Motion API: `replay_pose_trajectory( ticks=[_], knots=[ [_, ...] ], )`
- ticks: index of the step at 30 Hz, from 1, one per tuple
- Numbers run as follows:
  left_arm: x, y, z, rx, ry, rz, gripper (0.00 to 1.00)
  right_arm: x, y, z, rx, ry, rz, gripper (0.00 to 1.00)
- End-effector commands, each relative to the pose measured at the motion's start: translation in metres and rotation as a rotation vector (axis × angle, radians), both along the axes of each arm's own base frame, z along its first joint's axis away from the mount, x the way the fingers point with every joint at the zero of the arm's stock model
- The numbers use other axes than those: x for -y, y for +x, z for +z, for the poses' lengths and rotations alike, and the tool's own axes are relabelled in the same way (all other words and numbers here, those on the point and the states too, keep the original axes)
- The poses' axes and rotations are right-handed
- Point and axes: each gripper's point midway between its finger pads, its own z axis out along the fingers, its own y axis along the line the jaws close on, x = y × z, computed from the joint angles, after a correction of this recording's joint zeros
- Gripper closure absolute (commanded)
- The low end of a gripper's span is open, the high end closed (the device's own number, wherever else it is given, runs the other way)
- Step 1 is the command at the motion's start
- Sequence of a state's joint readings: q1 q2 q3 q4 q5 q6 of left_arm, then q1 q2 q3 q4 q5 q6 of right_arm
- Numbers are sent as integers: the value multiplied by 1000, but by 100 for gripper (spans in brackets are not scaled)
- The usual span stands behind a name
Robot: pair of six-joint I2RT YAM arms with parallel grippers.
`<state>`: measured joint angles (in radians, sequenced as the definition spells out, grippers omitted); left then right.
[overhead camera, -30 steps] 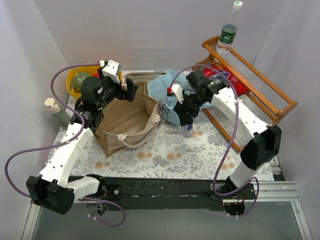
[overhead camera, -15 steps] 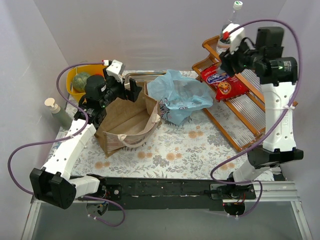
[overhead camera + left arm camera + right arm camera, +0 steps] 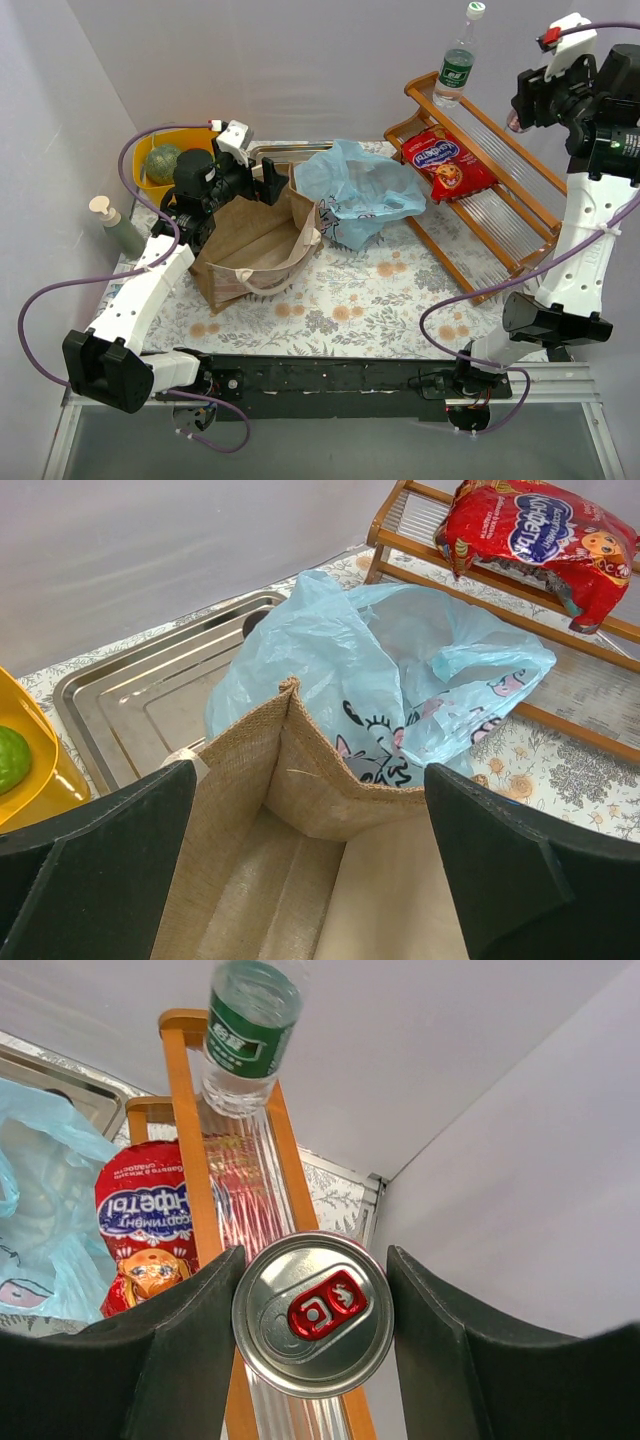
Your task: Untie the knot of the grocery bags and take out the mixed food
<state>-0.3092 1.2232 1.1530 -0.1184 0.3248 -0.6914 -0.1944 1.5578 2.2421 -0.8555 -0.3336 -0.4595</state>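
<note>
The light blue plastic bag (image 3: pixel 360 200) lies open behind the brown paper bag (image 3: pixel 255 245). My left gripper (image 3: pixel 268 185) is open and hovers over the paper bag's far rim (image 3: pixel 300 780), and the inside that shows is bare. My right gripper (image 3: pixel 522 105) is raised high over the middle of the wooden rack's top shelf and is shut on a silver can (image 3: pixel 313 1315). The red snack packet (image 3: pixel 447 162) lies on the rack. The green-labelled bottle (image 3: pixel 457 62) stands on its far corner. The green melon (image 3: pixel 160 162) sits in the yellow tub (image 3: pixel 185 140).
The wooden rack (image 3: pixel 520 190) runs along the right side. A metal tray (image 3: pixel 290 152) lies behind the bags. A pump soap bottle (image 3: pixel 118 228) stands at the left edge. White walls close in the back and both sides.
My right arm rose from the blue bag with the can and swung up and right, past the bottle, to above the middle of the rack's top shelf. The left arm barely moved.
</note>
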Motion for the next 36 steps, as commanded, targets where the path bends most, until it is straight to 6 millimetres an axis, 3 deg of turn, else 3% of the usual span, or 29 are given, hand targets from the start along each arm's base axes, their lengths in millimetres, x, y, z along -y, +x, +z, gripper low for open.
replay_pose_trajectory(
  ticks=[1,21,31,32,35,36],
  knots=[
    [-2,-5,8,27,-14,-5,2,3,5,24,89,63,16,99],
    [-3,-5,-3,3,1,-5,2,9,26,-35,-82,171,30,99],
    [-2,-5,-7,-2,8,-12,2,11,37,-47,-113,221,22,99],
    [-2,-5,-9,-6,10,-10,2,12,39,-51,-123,227,17,97],
    [-2,-5,-10,-5,11,-10,2,13,42,-52,-131,251,6,69],
    [-3,-5,-10,-7,12,-9,2,13,42,-52,-130,258,2,54]
  ],
)
